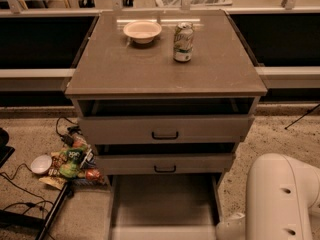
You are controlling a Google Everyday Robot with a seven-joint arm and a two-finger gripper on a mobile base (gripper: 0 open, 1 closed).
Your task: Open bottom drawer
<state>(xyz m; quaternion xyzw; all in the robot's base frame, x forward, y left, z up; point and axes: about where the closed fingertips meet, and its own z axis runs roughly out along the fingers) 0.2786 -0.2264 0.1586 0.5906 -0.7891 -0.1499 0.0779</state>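
Observation:
The grey-brown cabinet (165, 69) has three drawers. The bottom drawer (163, 204) is pulled far out toward me; its empty inside shows, and its front lies along the picture's lower edge with the handle hidden. The middle drawer (165, 163) and the top drawer (165, 129) each stand slightly out, and each shows a small dark bar handle. Only my white arm (282, 199) shows, at the lower right beside the open bottom drawer. My gripper is out of view, below the picture's lower edge.
A white bowl (142, 30) and a drink can (183, 42) stand on the cabinet top. Snack bags (72, 161), a small white bowl (40, 164) and cables lie on the floor at the left. A dark stand leg (52, 214) crosses the lower left.

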